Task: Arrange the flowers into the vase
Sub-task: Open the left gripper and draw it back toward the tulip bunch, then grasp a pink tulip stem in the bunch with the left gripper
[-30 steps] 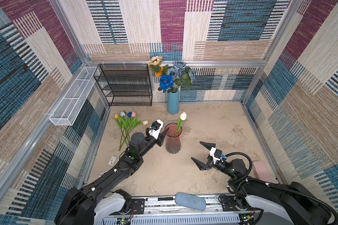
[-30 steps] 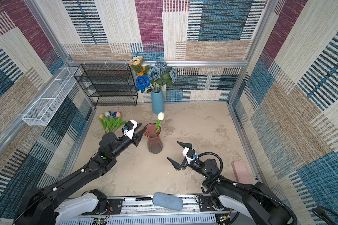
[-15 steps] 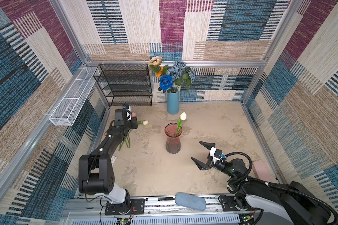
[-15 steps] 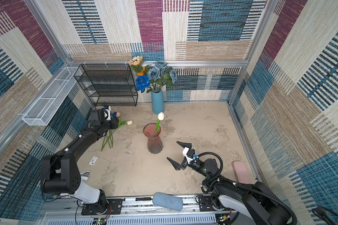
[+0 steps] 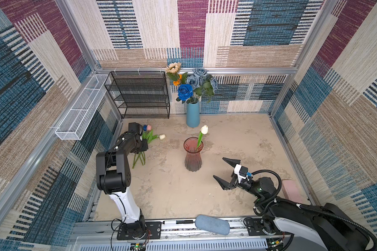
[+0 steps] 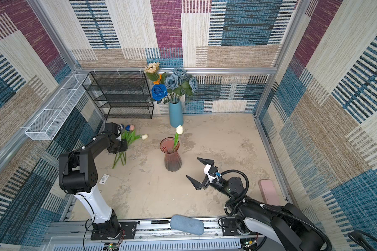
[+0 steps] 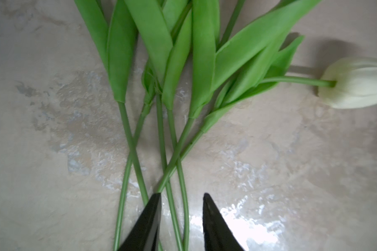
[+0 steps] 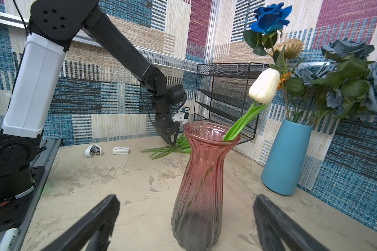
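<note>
**Two vases, one tulip in, the rest flat on the table**

I count two vases: a pink glass vase [image 5: 192, 163] in the middle of the table and a blue vase [image 5: 192, 115] against the back wall. The blue vase carries one cream sunflower [image 5: 173, 67], one orange marigold [image 5: 177, 82], one deep-blue rose [image 5: 185, 91] and at least three dusty-blue roses [image 5: 200, 72]. One white tulip [image 5: 204, 129] stands in the pink glass vase, its stem tilted against the rim and its head up, leaning toward the back wall.

The loose tulips [image 5: 150, 137] lie flat to the left of the pink glass vase. In both top views three heads show: a blue head [image 5: 144, 126], a pink head [image 5: 148, 127] and a white head [image 5: 162, 136] (my own arm hides any others). My left wrist view shows five or six stems crossing. Their long axes run from the front of the table toward the back wall, heads at the far end. Only the white head splays off toward the pink glass vase.

My left gripper [image 7: 181, 194] is down over the bare stem ends, jaws a narrow gap apart. Two stems run through the gap and nothing is clamped. My right gripper [image 5: 218, 167] hangs near the pink glass vase and points at it, jaws spread wide and holding nothing
</note>
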